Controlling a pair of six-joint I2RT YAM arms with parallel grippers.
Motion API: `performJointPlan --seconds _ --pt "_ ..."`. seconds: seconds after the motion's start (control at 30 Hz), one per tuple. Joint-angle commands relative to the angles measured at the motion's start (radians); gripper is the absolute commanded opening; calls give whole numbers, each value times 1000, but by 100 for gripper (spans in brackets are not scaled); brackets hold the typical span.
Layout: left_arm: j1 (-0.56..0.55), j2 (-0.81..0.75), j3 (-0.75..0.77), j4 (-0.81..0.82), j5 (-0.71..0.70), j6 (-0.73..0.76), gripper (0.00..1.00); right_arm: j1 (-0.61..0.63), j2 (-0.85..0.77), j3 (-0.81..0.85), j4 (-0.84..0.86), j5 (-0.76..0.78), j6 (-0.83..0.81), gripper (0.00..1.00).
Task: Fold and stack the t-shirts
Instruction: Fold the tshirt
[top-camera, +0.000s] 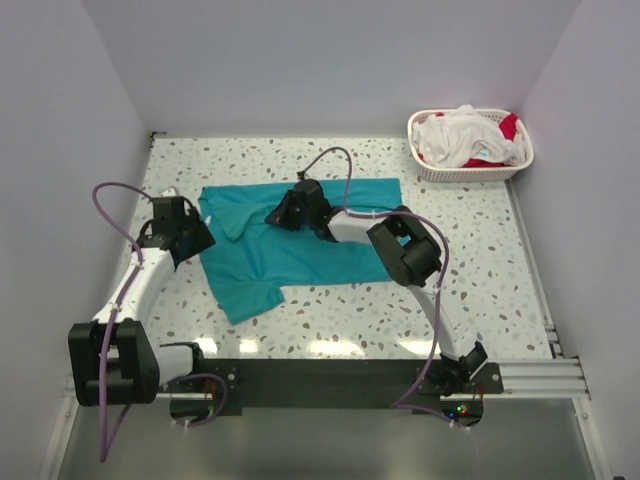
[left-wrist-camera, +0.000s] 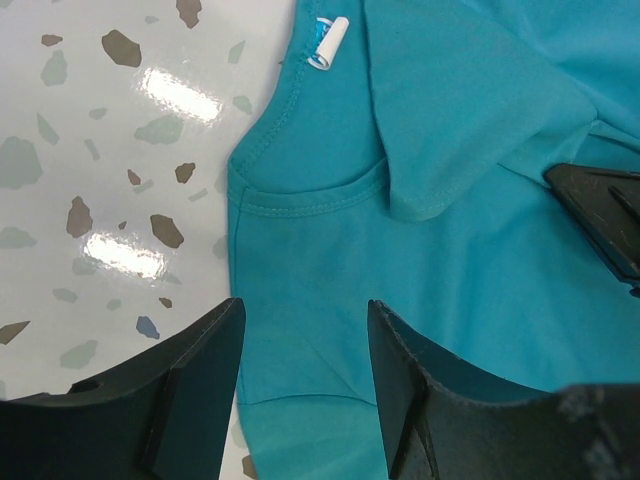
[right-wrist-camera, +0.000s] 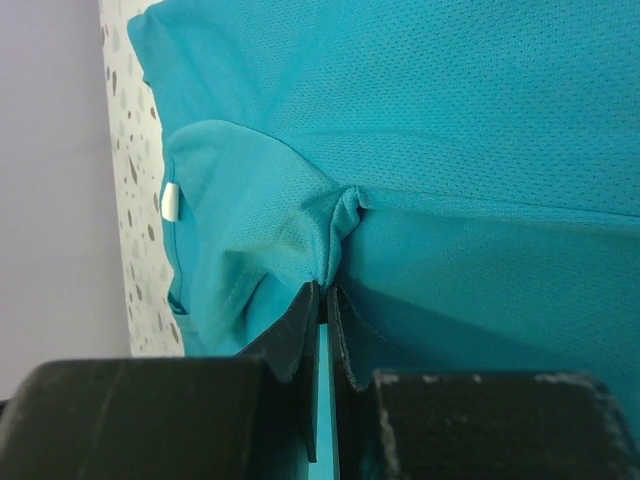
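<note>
The teal t-shirt (top-camera: 300, 260) lies spread on the table (top-camera: 480, 260), left of the middle. One sleeve points toward the near left, and a flap at its far left part is folded over onto the body. In the left wrist view the round neck seam (left-wrist-camera: 310, 195) curves across the cloth, with the folded flap lying over its right end. A small white label (left-wrist-camera: 330, 45) sits on the cloth edge further up.

The right gripper (top-camera: 278, 214) is down on the far middle of the shirt. Its wrist view shows the two fingers (right-wrist-camera: 300, 320) pressed together with a raised ridge of teal cloth pinched between them, so it is clamped on the shirt (right-wrist-camera: 480, 120).

The left gripper (top-camera: 200, 238) is at the shirt's left edge, near the neck. Its fingers (left-wrist-camera: 200, 350) stand well apart. Teal cloth (left-wrist-camera: 480, 260) fills the gap between them, and the left finger is over the line where cloth meets bare table. It grips nothing, and its tips are held above the cloth. The black tip of the right gripper (left-wrist-camera: 600, 210) shows at the right side of that view, near the folded flap.

Well apart, in the far right corner of the table, a white lattice basket (top-camera: 470, 172) holds the white and red t-shirts (top-camera: 465, 135), bunched in a heap.
</note>
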Motion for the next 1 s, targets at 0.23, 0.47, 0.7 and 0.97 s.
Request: performJointPlan --seconds 0.23,0.47,0.7,0.97 --pt "17 -1 14 34 -6 17 57 2 -132 20 -108 12 -111 5" --pt "22 0 14 33 -9 17 57 -4 -131 52 -183 -3 -111 5" --pt "28 11 17 30 -6 19 57 -7 -143 86 -289 38 -156 28" --pt "36 31 6 16 4 10 57 -32 -377 -58 -483 156 -344 55"
